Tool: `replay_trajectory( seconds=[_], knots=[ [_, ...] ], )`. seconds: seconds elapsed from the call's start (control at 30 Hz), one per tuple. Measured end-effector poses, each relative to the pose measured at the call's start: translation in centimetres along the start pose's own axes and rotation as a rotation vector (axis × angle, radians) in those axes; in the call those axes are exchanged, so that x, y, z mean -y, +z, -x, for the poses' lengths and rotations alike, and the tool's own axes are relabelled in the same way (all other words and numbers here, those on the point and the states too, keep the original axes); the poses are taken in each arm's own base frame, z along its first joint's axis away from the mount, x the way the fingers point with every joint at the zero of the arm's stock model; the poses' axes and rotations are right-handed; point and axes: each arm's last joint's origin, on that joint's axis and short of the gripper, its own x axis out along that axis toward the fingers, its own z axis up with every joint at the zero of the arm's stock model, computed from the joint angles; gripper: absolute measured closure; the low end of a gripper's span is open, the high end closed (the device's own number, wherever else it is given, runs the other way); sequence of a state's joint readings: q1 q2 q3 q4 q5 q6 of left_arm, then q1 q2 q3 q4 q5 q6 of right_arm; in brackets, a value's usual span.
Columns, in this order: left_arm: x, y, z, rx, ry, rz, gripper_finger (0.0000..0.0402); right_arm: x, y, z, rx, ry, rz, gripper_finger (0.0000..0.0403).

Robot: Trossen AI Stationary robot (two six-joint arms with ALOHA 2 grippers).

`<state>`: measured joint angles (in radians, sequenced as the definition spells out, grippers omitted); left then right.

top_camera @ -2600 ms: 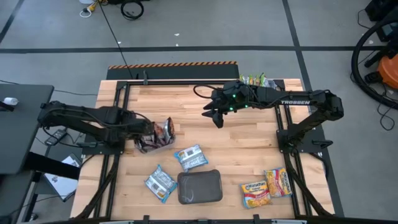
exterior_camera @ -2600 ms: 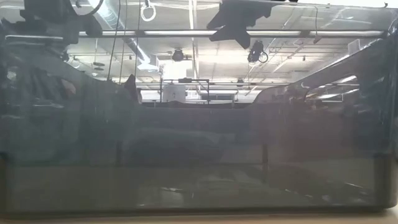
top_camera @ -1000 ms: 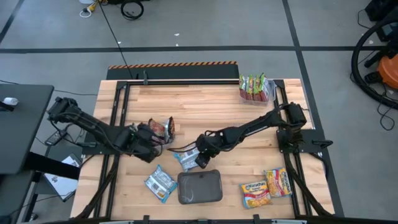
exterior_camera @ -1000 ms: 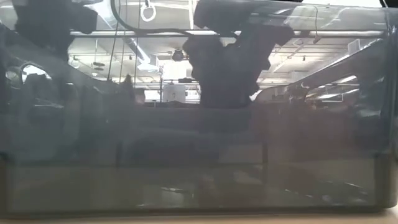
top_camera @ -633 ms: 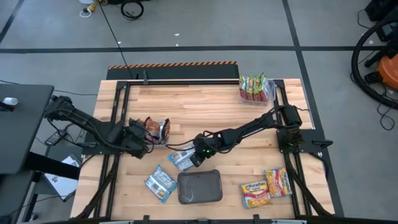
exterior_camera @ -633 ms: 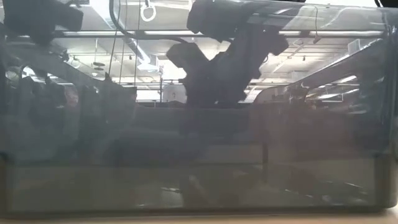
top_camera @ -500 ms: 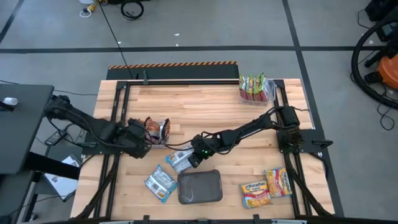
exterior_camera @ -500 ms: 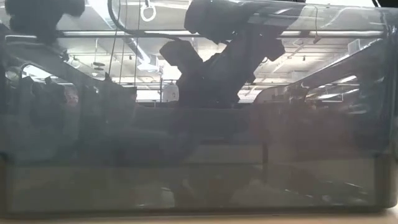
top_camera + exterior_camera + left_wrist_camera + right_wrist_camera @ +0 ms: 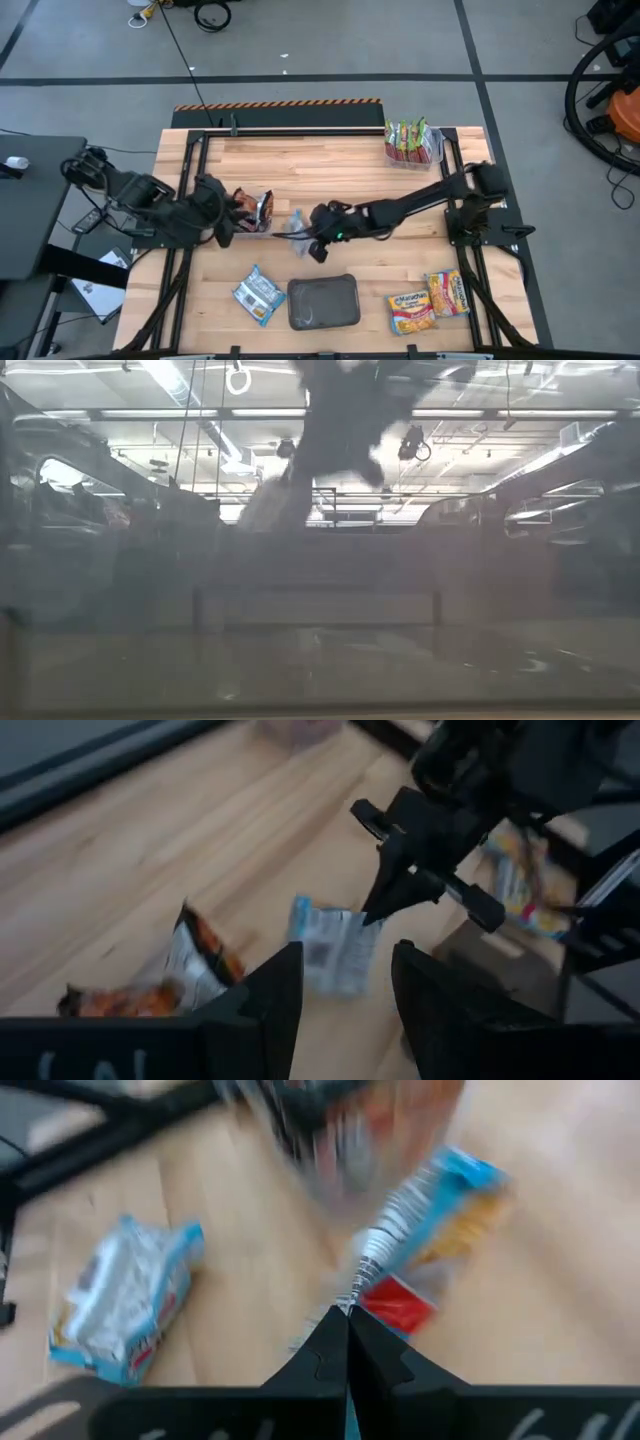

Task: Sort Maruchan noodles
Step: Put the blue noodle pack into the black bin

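The high view looks straight down on the whole light wooden table (image 9: 330, 170). The low view looks level from the table edge into the room. Each wrist view looks close along its own fingers; both share the blue-white plastic noodle packet (image 9: 333, 945) (image 9: 425, 1230).

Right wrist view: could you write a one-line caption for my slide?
Right pincer shut on the crimped edge of a blue-white noodle packet; second blue-white packet lies on the table.
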<state>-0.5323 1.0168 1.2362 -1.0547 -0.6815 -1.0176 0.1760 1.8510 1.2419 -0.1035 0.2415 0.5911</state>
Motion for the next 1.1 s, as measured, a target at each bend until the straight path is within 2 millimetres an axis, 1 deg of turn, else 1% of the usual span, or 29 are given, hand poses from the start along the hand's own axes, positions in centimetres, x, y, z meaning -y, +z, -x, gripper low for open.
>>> replay_trajectory(
  seconds=[0.07,0.13,0.23,0.33,0.43,0.57,0.67,0.77,0.87,0.97,1.1],
  knots=[
    [0.2,0.8,0.7,0.027,-0.021,-0.002,0.0242,-0.5,1.3,2.2,0.079,-0.008,0.083,0.0398],
    [0.5,1.5,1.1,0.06,-0.051,-0.008,0.0242,-1.4,2.4,4.6,0.159,0.015,0.21,0.0398],
    [1.0,2.0,1.4,0.096,-0.085,-0.045,0.0242,-2.7,3.4,7.9,0.241,0.071,0.413,0.0398],
    [1.3,2.4,1.5,0.127,-0.113,-0.058,0.0242,-3.6,3.5,10.2,0.276,0.143,0.607,0.0398],
    [1.5,2.9,1.4,0.157,-0.128,-0.057,0.0242,-4.4,3.3,11.4,0.297,0.226,0.732,0.0398],
    [1.8,3.5,1.3,0.179,-0.172,-0.049,0.0242,-5.4,2.6,11.8,0.287,0.349,0.852,0.0398],
    [2.0,3.8,1.1,0.118,-0.268,-0.063,0.0242,-6.0,1.8,11.4,0.28,0.381,0.97,0.0398],
    [2.4,3.8,0.4,0.014,-0.358,-0.074,0.0242,-6.7,0.7,10.8,0.287,0.378,1.135,0.0398],
    [2.6,3.5,-0.4,-0.084,-0.401,-0.095,0.0242,-7.6,-0.5,10.2,0.3,0.386,1.319,0.0398],
    [2.5,2.8,-1.0,-0.204,-0.402,-0.128,0.0242,-8.3,-1.9,9.2,0.305,0.367,1.512,0.0398],
    [1.8,1.6,-1.8,-0.419,-0.372,-0.176,0.0242,-9.3,-3.6,8.3,0.331,0.343,1.774,0.0398]
  ],
)
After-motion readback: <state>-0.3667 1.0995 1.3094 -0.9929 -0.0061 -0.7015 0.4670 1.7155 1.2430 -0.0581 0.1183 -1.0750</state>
